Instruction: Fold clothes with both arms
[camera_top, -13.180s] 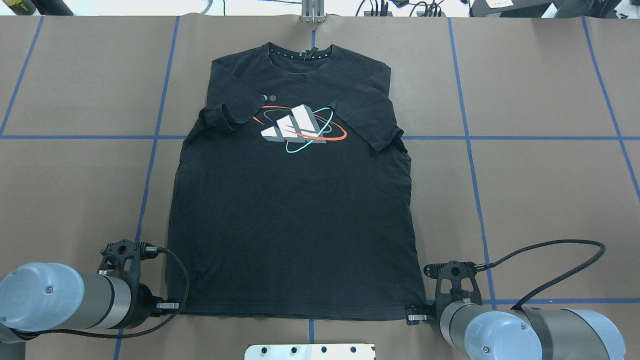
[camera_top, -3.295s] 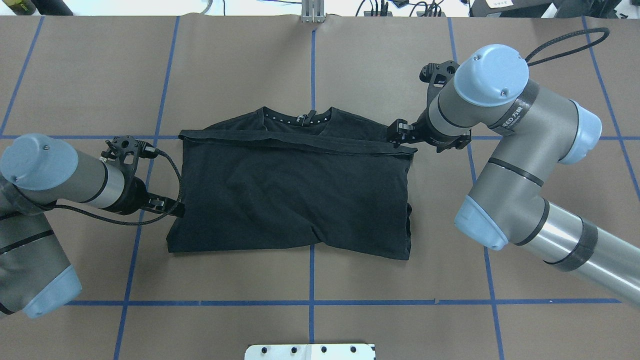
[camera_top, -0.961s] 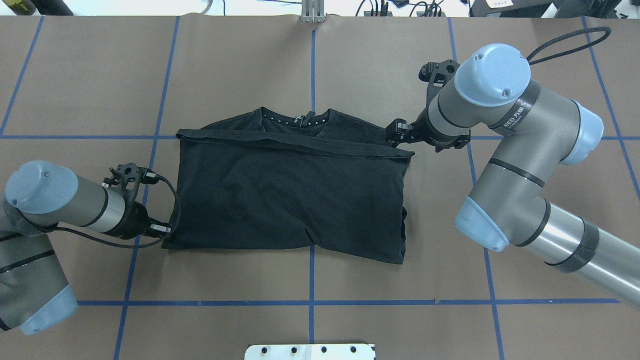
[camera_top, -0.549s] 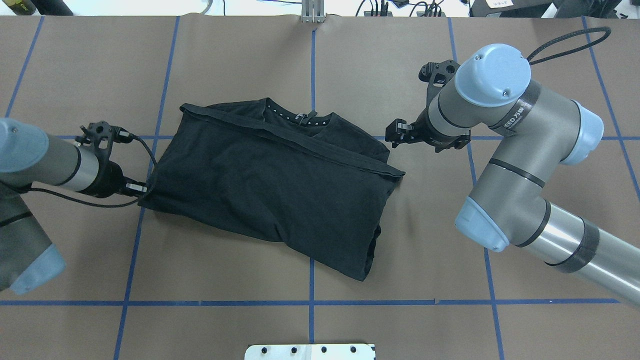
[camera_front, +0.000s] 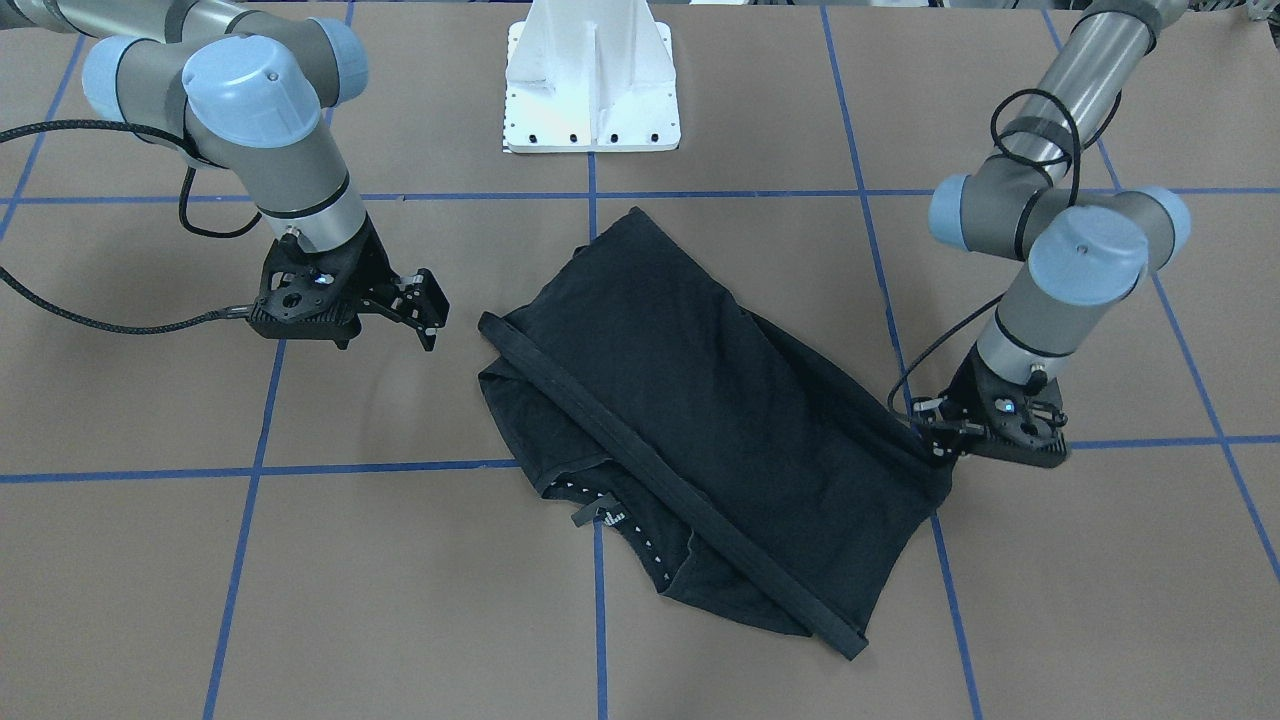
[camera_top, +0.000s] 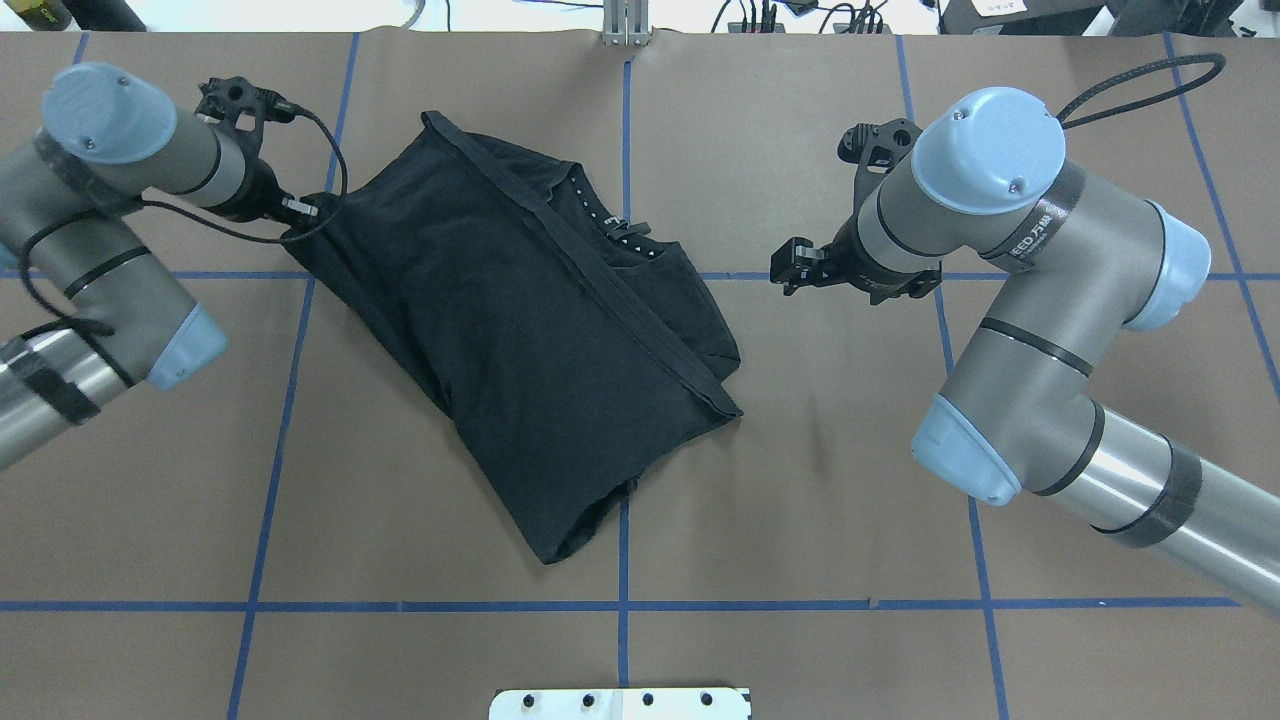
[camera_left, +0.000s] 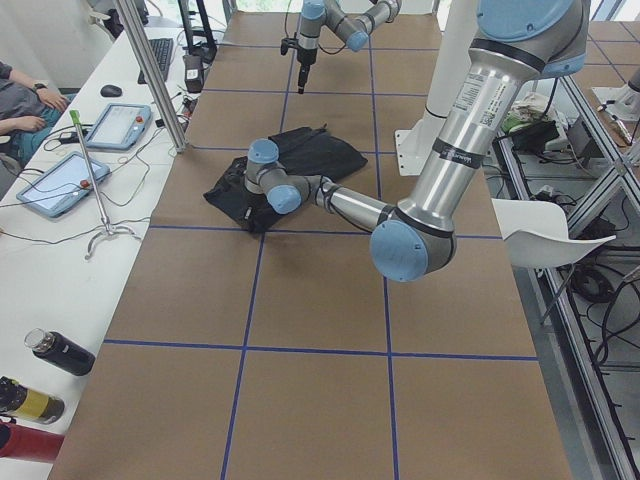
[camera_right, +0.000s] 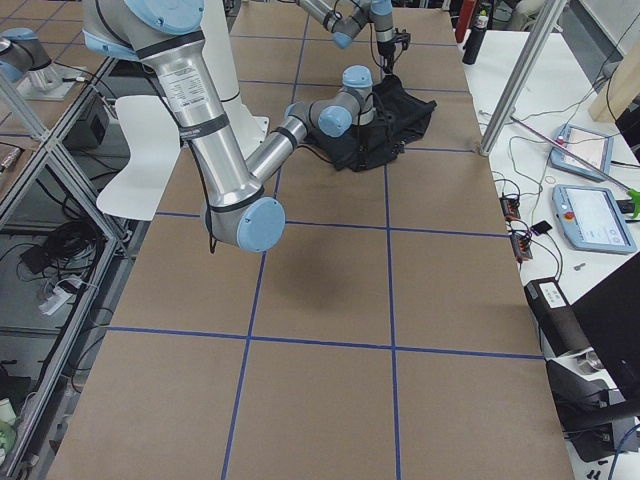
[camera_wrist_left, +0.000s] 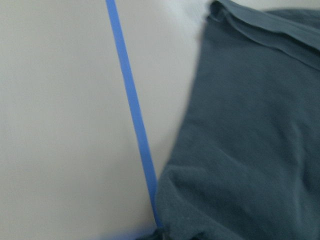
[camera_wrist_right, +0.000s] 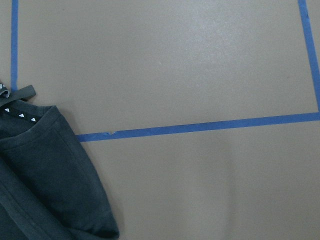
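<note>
At the left gripper (camera_top: 303, 213), one corner of the T-shirt (camera_top: 520, 340) is pinched.

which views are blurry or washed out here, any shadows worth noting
Left wrist view: soft and smeared, the T-shirt looks bluish-grey and the table is bleached pale. Right wrist view: sharp, with crisp neckline dots. Overhead view: even light, only a faint shadow on the table beside the right arm.
</note>
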